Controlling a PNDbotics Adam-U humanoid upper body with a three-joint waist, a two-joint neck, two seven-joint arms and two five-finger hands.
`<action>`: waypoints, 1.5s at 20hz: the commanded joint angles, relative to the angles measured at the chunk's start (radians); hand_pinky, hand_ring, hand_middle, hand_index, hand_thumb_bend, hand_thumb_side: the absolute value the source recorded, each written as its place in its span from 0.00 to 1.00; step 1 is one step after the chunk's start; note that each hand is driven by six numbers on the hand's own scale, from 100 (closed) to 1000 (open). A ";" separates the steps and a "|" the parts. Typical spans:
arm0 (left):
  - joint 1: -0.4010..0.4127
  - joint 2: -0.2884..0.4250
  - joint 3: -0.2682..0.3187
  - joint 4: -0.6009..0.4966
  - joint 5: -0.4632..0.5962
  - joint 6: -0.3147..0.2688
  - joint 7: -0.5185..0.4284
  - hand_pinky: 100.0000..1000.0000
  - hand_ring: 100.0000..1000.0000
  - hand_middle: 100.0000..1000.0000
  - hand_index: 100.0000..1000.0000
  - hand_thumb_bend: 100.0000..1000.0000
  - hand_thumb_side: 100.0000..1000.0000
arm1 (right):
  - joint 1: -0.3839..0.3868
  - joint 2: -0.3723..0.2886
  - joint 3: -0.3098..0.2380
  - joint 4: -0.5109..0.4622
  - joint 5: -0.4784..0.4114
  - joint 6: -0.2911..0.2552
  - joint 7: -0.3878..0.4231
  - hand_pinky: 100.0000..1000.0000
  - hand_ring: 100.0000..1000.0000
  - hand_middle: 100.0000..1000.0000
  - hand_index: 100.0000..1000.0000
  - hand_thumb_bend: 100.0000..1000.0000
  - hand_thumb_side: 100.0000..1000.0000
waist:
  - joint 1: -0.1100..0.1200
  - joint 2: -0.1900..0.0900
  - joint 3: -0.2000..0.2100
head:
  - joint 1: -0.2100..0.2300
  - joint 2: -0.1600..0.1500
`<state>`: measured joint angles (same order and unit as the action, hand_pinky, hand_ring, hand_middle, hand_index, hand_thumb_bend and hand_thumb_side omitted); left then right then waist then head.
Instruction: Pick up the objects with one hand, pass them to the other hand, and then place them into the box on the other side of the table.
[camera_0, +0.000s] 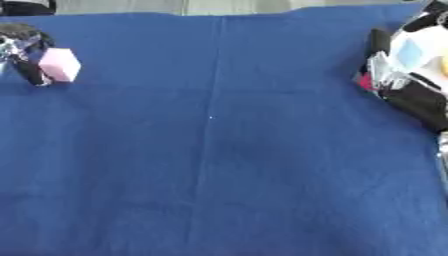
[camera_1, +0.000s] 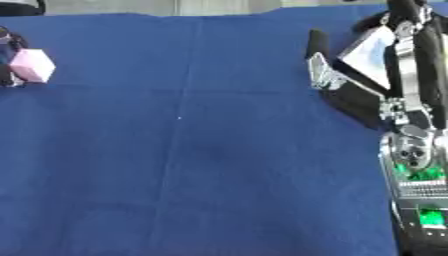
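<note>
Left robot hand (camera_0: 22, 50) pinches a pink block (camera_0: 59, 64) above the blue tabletop's (camera_0: 227, 150) far-left edge; right robot hand (camera_1: 385, 75) holds a white box. Risk: block slipping during handover.

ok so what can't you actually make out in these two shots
- Left hand: cut by the left edge in both views; the pink block it holds covers its fingers.
- Right hand: its fingers merge into blurred dark and white shapes at the right edge of the left view, but the right view shows them spread.
- Box: not recognisable in either view.
- Dark shape at top left: cut off.
</note>
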<state>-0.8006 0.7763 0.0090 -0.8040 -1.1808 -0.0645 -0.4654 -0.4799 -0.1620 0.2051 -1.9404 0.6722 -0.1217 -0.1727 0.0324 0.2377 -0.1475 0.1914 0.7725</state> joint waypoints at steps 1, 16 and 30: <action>-0.019 0.021 0.009 -0.017 -0.005 -0.007 0.008 0.82 0.69 0.71 0.86 0.33 0.06 | -0.015 0.001 -0.005 -0.008 -0.003 -0.001 -0.003 0.52 0.86 0.65 0.92 0.08 0.32 | 0.002 0.006 0.001 | 0.004 -0.002; 0.020 0.049 0.009 -0.176 0.155 -0.041 0.082 0.70 0.44 0.44 0.58 0.22 0.03 | -0.016 -0.022 -0.003 -0.016 0.001 0.002 0.020 0.54 0.86 0.66 0.92 0.09 0.31 | 0.009 -0.026 0.010 | -0.003 -0.002; 0.264 -0.147 0.015 -0.786 0.839 -0.027 0.294 0.58 0.39 0.38 0.50 0.41 0.01 | -0.024 -0.080 0.042 -0.059 0.035 -0.041 0.105 0.59 0.87 0.71 0.94 0.21 0.27 | -0.005 -0.086 0.062 | -0.065 -0.002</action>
<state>-0.5282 0.6485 0.0194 -1.5317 -0.4003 -0.0944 -0.1886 -0.4867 -0.2222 0.2440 -1.9753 0.6981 -0.1536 -0.0756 0.0319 0.1854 -0.0840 0.1329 0.7725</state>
